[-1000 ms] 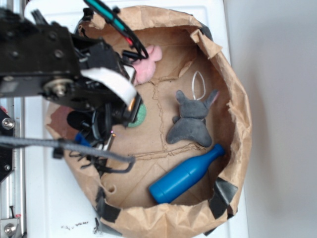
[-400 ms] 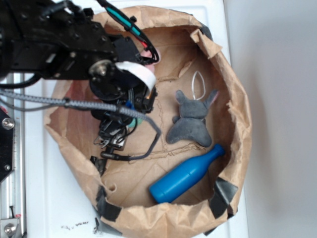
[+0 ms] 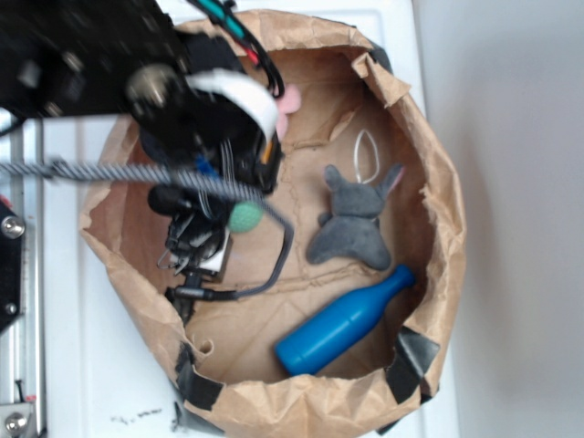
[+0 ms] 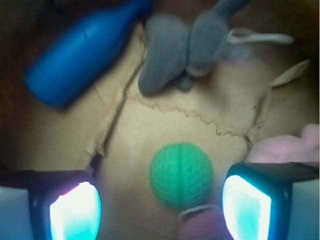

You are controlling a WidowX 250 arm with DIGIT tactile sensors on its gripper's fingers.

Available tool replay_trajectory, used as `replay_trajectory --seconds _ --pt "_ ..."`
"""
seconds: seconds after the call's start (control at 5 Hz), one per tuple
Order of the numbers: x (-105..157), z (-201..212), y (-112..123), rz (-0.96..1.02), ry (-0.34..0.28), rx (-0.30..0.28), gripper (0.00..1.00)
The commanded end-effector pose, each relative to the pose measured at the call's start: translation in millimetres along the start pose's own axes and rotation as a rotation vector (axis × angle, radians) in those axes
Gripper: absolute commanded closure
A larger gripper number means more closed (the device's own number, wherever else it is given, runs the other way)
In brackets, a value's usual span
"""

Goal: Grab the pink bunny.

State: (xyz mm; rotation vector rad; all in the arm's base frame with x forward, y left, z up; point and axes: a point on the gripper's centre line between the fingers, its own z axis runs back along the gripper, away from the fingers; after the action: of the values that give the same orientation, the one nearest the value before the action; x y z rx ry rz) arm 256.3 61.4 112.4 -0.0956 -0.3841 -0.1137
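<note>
The pink bunny (image 4: pixel 287 148) lies at the paper bag's (image 3: pixel 429 210) far rim, mostly hidden under the arm. It looks soft and light, so squeezing its plump body should hold. The claw (image 4: pixel 160 207) hangs spread, empty, over a green ball (image 4: pixel 181 175).

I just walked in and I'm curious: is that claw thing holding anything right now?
Tool: open and holding nothing; a green ball lies between its fingers, and the pink bunny lies just off to one side.
</note>
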Motion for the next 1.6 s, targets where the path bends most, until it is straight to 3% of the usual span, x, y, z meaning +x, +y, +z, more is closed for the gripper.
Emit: replay_trajectory --seconds 0.0,0.2,0.6,1.0,1.2,1.4 --pt "12.1 14.9 46.9 0.398 -0.055 0.251 0.0" --pt "8.1 4.9 61.1 0.454 -0.064 0.284 0.0" --pt "4.8 -30.5 70.7 0.436 -0.013 0.333 0.0" --pt "4.3 -63.9 38.4 0.295 0.032 0.318 0.0" --pt "4.0 -65.5 37.7 0.311 0.035 0.326 1.0" --pt "5.8 -60.5 37.8 0.309 0.02 0.336 1.0"
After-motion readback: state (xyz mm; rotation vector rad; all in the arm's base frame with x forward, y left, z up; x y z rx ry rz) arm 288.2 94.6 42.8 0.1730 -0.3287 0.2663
